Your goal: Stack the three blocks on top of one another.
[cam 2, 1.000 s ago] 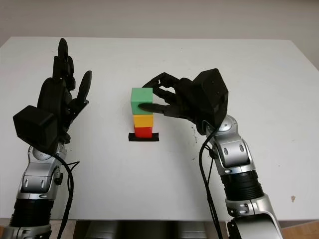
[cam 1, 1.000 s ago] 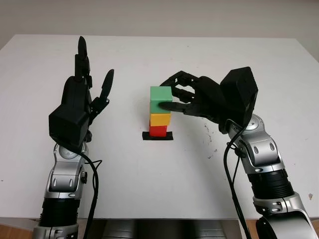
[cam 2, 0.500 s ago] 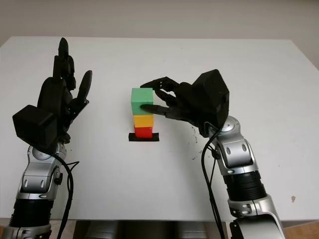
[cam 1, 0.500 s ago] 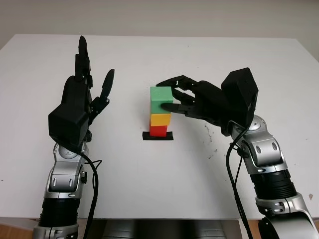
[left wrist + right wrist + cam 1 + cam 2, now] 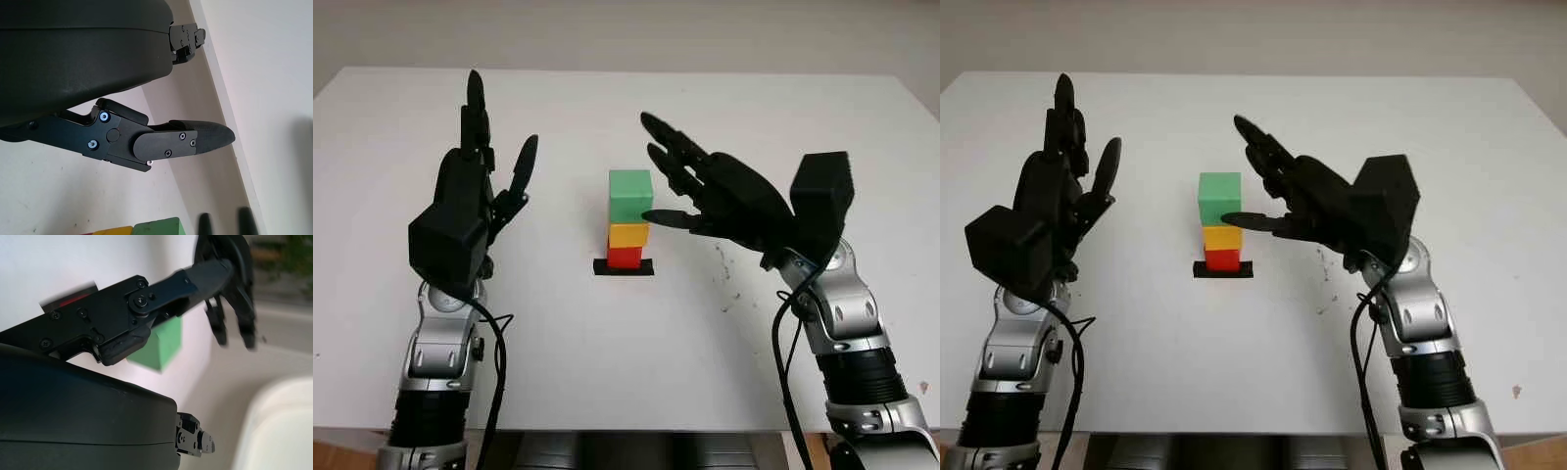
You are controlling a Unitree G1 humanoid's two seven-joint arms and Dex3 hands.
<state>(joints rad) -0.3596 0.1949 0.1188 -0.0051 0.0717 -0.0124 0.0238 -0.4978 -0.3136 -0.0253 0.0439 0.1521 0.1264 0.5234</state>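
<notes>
Right hand (image 5: 705,191) holds nothing, open just right of the stack, thumb tip near the green block (image 5: 630,196) (contact unclear). Green sits on yellow (image 5: 627,234) on red (image 5: 625,257), over a black mat (image 5: 623,267) at table (image 5: 607,333) centre. Left hand (image 5: 475,201) open, raised well left.

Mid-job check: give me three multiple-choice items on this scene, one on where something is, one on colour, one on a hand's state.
1. Where does the green cube block sit?
A. on the yellow block
B. on the bare table
C. in the left hand

2. What colour is the bottom block of the stack?
A. blue
B. red
C. white

3. What is the state of the right hand?
A. shut on the green block
B. open beside the stack
C. pressed flat on the table

Answers: 1 A, it tops the yellow block. 2 B, the red block stands on a black patch. 3 B, it holds nothing. The left hand is open too, raised to the stack's left.
</notes>
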